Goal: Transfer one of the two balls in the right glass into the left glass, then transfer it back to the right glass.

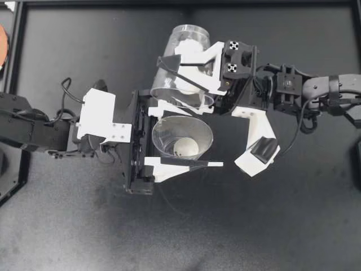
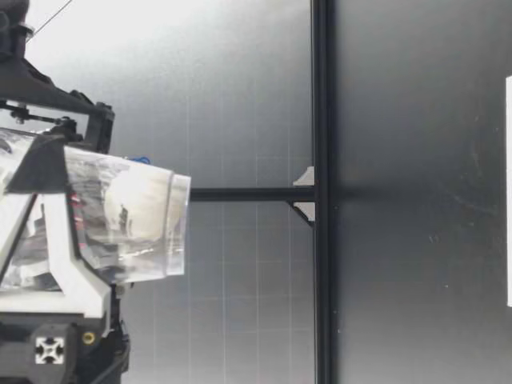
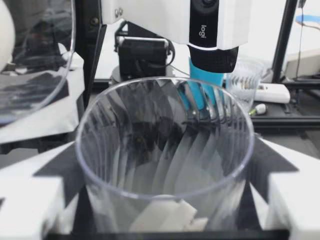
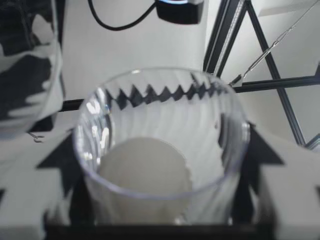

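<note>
Right glass, tilted, sits clamped between my right fingers, left glass upright, clamped between my left fingers

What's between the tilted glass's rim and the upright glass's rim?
In the top view, only a white finger of my left gripper, hugging the upright glass; the tilted glass ends just beyond it.

Your right glass sits at 12 o'clock of your left glass, rims adjacent; one ball in it, another ball in the left.
</note>
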`<action>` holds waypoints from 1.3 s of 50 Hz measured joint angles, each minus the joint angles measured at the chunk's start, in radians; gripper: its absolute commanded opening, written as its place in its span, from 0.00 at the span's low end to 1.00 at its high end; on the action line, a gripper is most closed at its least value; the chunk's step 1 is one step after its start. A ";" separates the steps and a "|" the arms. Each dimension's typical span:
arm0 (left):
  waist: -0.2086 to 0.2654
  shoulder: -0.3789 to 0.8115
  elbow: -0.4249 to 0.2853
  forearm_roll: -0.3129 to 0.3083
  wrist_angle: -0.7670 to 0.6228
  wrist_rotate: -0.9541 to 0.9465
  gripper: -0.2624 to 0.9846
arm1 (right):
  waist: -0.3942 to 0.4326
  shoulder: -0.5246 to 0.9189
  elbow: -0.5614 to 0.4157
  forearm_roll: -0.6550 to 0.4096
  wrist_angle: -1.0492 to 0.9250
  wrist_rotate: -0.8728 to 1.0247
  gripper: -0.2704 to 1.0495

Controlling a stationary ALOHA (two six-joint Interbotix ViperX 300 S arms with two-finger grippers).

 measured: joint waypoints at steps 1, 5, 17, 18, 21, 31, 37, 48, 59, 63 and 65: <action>0.000 0.000 -0.002 0.000 0.000 0.000 0.71 | 0.000 0.000 0.000 0.002 -0.005 0.000 0.60; 0.000 0.000 0.000 0.000 0.000 0.000 0.71 | 0.000 0.005 0.000 0.002 -0.012 0.000 0.60; 0.002 0.000 0.000 0.000 0.000 -0.002 0.71 | 0.000 0.006 0.000 0.005 -0.017 0.003 0.60; 0.000 -0.002 0.000 0.000 0.000 -0.002 0.71 | 0.002 0.005 0.000 0.006 -0.018 0.008 0.60; 0.000 0.000 0.000 0.000 0.000 -0.002 0.71 | 0.003 0.005 0.000 0.018 -0.018 0.017 0.60; 0.000 0.000 0.000 0.002 0.000 0.002 0.71 | 0.018 0.005 0.000 0.081 -0.020 0.083 0.60; -0.008 0.000 0.000 0.003 -0.002 0.002 0.71 | 0.031 0.005 -0.002 0.196 -0.014 0.218 0.60; 0.003 -0.006 0.020 0.005 0.002 0.020 0.71 | 0.043 -0.060 0.006 0.365 0.055 0.549 0.60; -0.006 -0.130 0.140 0.044 0.048 0.080 0.71 | 0.048 -0.219 0.175 0.397 0.091 0.871 0.60; -0.006 -0.215 0.186 0.054 0.080 0.153 0.71 | 0.066 -0.287 0.250 0.397 0.109 1.025 0.60; -0.006 -0.259 0.201 0.054 0.098 0.198 0.71 | 0.080 -0.311 0.281 0.391 0.120 1.106 0.60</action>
